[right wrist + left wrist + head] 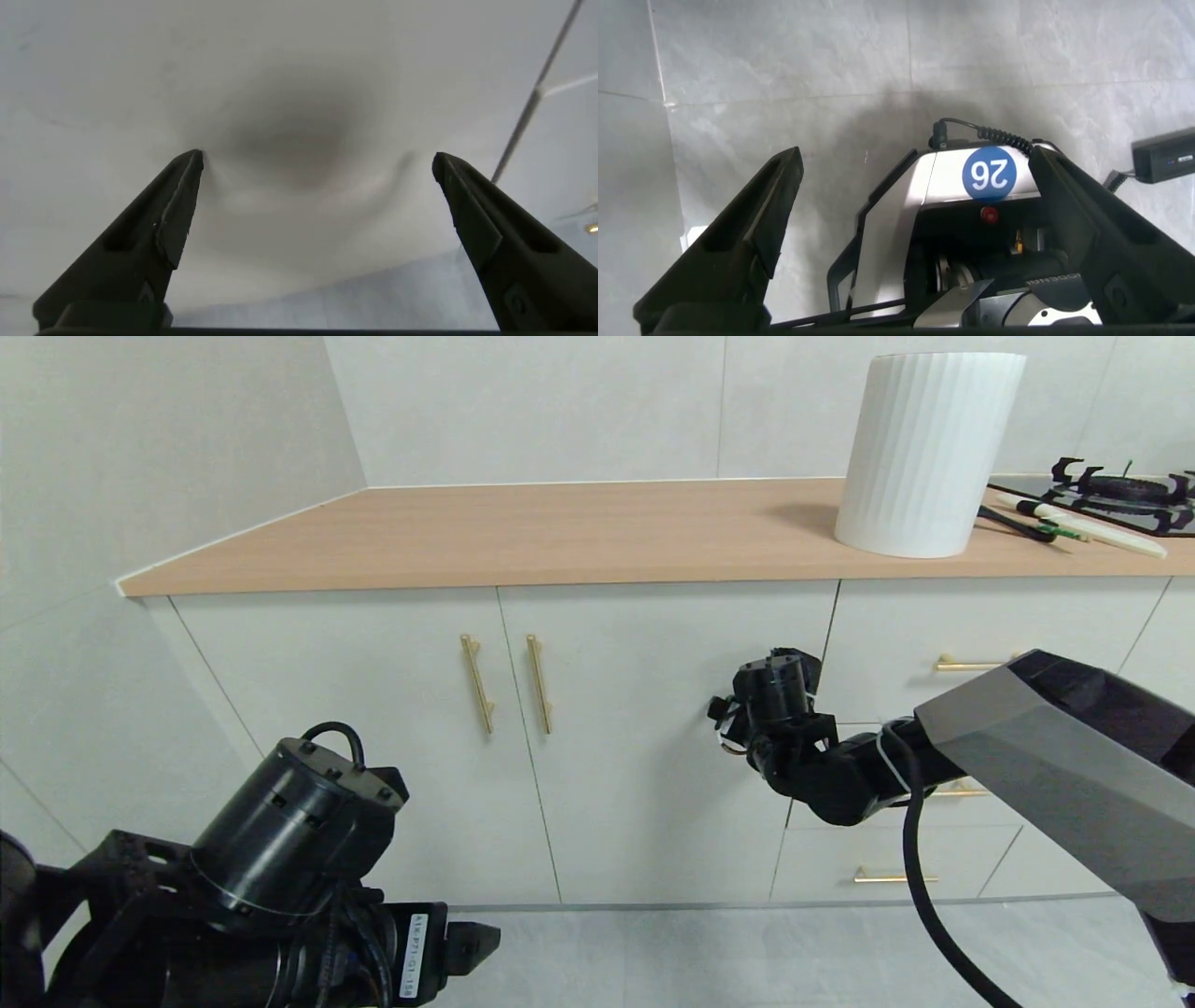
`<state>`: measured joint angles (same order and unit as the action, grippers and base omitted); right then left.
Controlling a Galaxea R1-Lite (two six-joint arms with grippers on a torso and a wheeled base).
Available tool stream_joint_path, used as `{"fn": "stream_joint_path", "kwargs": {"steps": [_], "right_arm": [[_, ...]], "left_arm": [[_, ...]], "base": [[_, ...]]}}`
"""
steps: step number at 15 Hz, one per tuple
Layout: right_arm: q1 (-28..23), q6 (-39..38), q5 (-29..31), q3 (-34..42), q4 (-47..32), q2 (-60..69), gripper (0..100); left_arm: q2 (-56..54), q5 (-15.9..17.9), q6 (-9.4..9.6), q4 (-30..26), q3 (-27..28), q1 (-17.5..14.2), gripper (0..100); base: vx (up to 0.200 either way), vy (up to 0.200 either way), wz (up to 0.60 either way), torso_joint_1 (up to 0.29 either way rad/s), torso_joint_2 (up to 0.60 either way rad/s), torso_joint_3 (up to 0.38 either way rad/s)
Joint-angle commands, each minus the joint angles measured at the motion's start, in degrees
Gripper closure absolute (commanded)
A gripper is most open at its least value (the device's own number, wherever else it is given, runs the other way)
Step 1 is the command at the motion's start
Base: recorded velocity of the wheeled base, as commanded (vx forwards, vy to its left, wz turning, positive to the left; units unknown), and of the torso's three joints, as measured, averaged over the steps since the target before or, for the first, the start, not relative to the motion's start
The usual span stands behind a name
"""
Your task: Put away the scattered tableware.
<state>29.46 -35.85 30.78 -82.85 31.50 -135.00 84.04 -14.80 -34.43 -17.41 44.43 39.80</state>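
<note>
Several long utensils lie on the wooden countertop (560, 532) at the far right: a cream-coloured one (1116, 535) and a black-handled one (1016, 525). A tall white ribbed container (924, 453) stands just left of them. My right gripper (738, 717) is below counter height, facing a pale cabinet door (299, 84) at close range; the right gripper (318, 161) is open and holds nothing. My left gripper (470, 947) hangs low at the near left above the floor; the left gripper (913, 157) is open and empty.
A black gas hob (1120, 490) sits at the counter's right end behind the utensils. Cabinet doors with brass handles (509, 683) and drawers with brass pulls (966, 664) run under the counter. A tiled wall closes the left side.
</note>
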Motion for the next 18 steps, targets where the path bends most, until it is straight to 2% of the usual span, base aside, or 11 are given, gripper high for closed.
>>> {"fn": "stream_joint_path", "kwargs": {"steps": [1,4,5,9,10,11,14,16,18], "right_arm": [[0.0,0.0,0.1,-0.4,0.1,-0.8,0],[0.1,-0.2,-0.5,0.9,-0.4,1.0,0],[0.3,-0.6,-2.6,4.1,-0.8,3.7,0],[0.8,-0.2,-30.0,23.1,-1.2,19.3,0],[0.8,0.0,-31.1,23.6,-1.4,19.9,0],[0.7,2.1,-35.0,25.1,-4.2,23.1,0],[0.5,3.9,-34.6,26.9,-7.2,27.2,0],[0.5,5.6,-33.7,30.2,-7.3,33.0,0],[0.2,15.6,-31.7,37.4,-9.0,44.9,0]], "left_arm": [[0.0,-0.1,-0.03,0.0,0.0,0.0,0],[-0.1,-0.1,-0.03,0.0,0.0,0.0,0],[-0.2,-0.1,-0.03,0.0,0.0,0.0,0],[-0.4,-0.1,-0.03,0.0,0.0,0.0,0],[-0.4,-0.1,-0.03,0.0,0.0,0.0,0],[-0.5,-0.1,-0.03,0.0,0.0,0.0,0],[-2.0,-0.3,0.06,0.0,0.2,-1.0,0],[-4.5,-2.2,0.41,0.1,0.7,-1.4,0],[-9.1,-4.7,2.96,0.9,0.8,-4.6,0]], "base": [[0.000,0.000,0.00,0.000,0.00,0.000],[0.000,0.000,0.00,0.000,0.00,0.000],[0.000,0.000,0.00,0.000,0.00,0.000],[0.000,0.000,0.00,0.000,0.00,0.000],[0.000,0.000,0.00,0.000,0.00,0.000],[0.000,0.000,0.00,0.000,0.00,0.000],[0.000,0.000,0.00,0.000,0.00,0.000],[0.000,0.000,0.00,0.000,0.00,0.000],[0.000,0.000,0.00,0.000,0.00,0.000]]}}
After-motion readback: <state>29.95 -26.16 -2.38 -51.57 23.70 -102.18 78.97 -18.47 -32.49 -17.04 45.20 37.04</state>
